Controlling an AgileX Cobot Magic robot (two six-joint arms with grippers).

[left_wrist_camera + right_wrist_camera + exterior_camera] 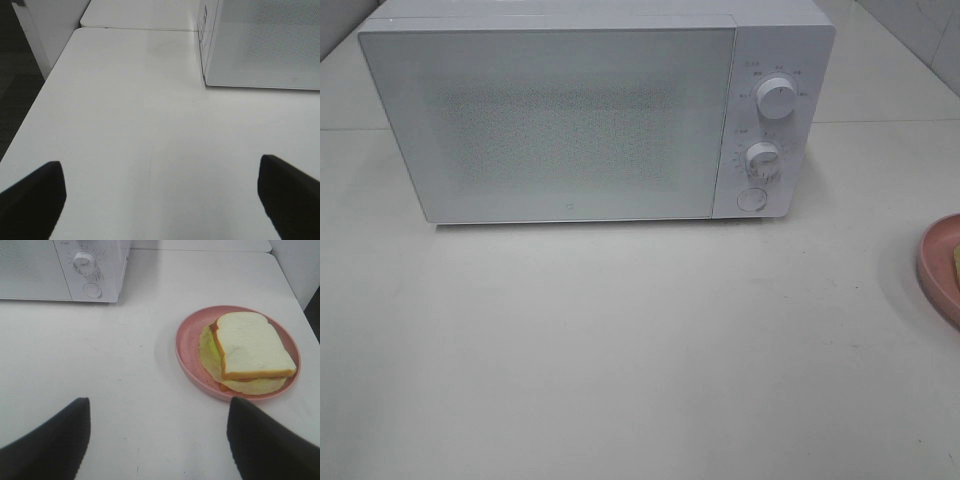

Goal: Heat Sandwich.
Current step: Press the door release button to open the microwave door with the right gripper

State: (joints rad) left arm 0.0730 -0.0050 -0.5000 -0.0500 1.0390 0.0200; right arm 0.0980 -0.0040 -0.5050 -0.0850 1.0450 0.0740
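The white surface [620, 350] is stretching across the whole scene, and the white microwave [590, 110] is standing on its far middle part with its door [550, 120] sitting shut and facing me. Well to the right of the microwave and nearer to me, the round pink plate [187, 360] is resting on the surface close to its right edge; from the high camera only a sliver of it is showing at the right border. The sandwich [252, 345] is lying on that plate, with a slice of white bread on top and a pale yellow-green leaf spreading out beneath it, plus a thin reddish layer peeking out between them. I am holding my left end effector [159, 162] above bare surface near the microwave's near left corner, its two dark fingers standing wide apart with nothing between them. I am holding my right end effector [159, 401] over the surface on the near side of the plate, its fingers also spread apart and gripping nothing, well clear of the plate and the sandwich. On the microwave's right panel the upper knob [776, 97] is sitting above the lower knob [761, 160], and the round button [751, 199] is sitting just below both.
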